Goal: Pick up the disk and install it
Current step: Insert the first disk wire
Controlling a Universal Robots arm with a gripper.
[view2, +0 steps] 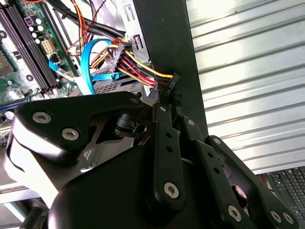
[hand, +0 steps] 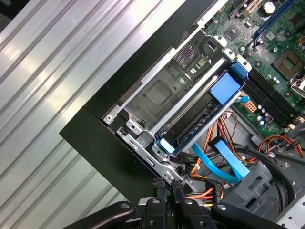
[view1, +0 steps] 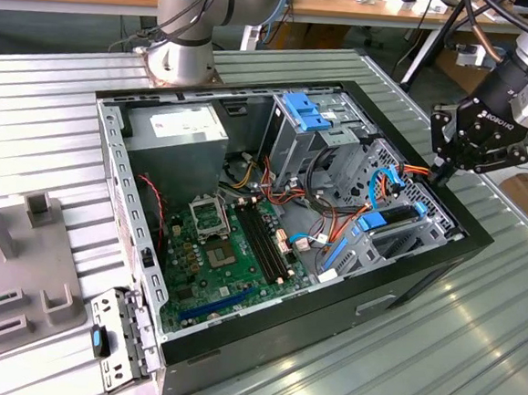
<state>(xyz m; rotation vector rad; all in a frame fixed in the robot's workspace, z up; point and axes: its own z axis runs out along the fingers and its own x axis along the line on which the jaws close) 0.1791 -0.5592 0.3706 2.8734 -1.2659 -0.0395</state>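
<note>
Hovering over the open black computer case's (view1: 441,266) edge, the black gripper (view1: 449,166), fingers closed on a power cable's connector, clears the blue-framed grey disk (hand: 202,117) already seated in its metal bay at that corner.

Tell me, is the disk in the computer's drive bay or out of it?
In. The disk, edged by its blue carrier, sits on edge in the metal drive bay at the case's corner.
</note>
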